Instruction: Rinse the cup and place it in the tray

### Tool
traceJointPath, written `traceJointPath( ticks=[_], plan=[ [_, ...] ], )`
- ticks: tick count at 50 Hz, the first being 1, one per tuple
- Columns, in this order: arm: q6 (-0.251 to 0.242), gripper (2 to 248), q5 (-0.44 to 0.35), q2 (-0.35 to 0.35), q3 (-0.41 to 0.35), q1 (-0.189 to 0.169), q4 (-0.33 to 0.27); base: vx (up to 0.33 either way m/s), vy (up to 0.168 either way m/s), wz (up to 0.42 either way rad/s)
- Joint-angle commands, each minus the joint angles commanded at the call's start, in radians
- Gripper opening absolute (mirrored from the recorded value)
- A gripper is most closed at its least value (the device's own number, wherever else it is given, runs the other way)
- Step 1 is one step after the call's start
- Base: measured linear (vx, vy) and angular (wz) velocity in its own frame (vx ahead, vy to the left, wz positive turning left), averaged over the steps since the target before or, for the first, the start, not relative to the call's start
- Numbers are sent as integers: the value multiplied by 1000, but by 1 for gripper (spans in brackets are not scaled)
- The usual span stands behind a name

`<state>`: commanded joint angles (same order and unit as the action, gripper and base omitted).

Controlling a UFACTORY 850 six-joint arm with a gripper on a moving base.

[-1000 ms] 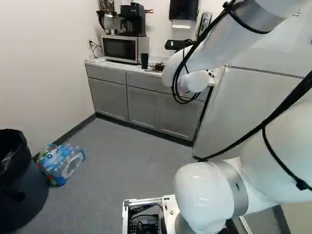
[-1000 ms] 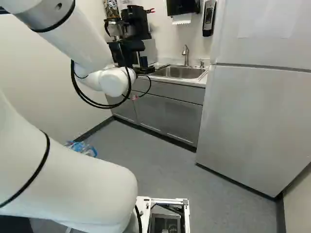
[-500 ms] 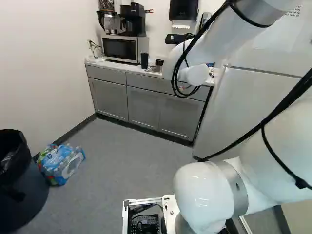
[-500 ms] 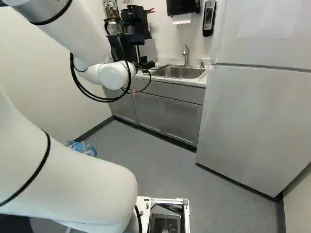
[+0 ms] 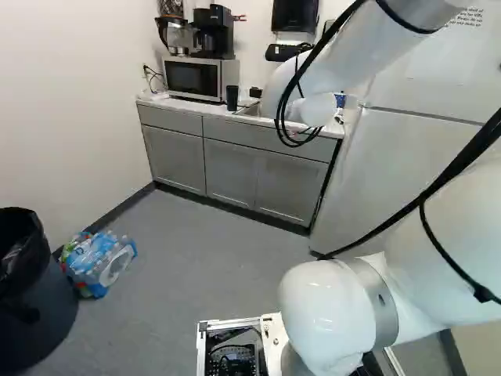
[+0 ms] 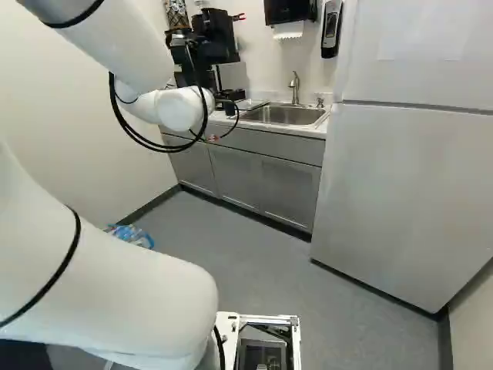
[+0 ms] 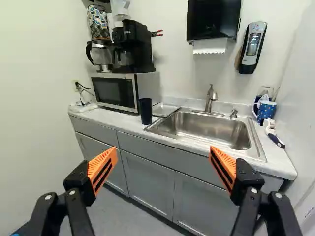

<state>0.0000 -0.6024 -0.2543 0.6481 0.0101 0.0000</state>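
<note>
Part of my black gripper [image 5: 283, 52] shows past the white wrist in the left base view. In the wrist view the gripper [image 7: 162, 158] stands open, its orange pads wide apart with nothing between them. Ahead of it, a black cup [image 7: 145, 111] stands upright on the counter, in front of the microwave's corner and apart from the fingers. A shallow metal tray [image 7: 164, 109] lies between the cup and the wall, beside the steel sink [image 7: 206, 129]. The faucet [image 7: 210, 98] rises behind the basin. The cup [image 5: 232, 97] also shows in the left base view.
A microwave [image 7: 115, 92] carries a coffee maker and carafe. A blue patterned mug [image 7: 266, 111] and a brush [image 7: 274, 133] lie beyond the sink. The fridge [image 6: 408, 193] borders the counter. Bottled water [image 5: 98, 262] and a bin [image 5: 35, 305] stand on the floor.
The arm's wrist has risen in both base views, carrying the gripper upward. The base has stayed where it was, and the cup has not moved.
</note>
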Motion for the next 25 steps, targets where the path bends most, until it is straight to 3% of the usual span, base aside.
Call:
traceJointPath(
  ticks=[25],
  plan=[
    [0,247,51,2,55,0,0,0,0,0]
  ],
)
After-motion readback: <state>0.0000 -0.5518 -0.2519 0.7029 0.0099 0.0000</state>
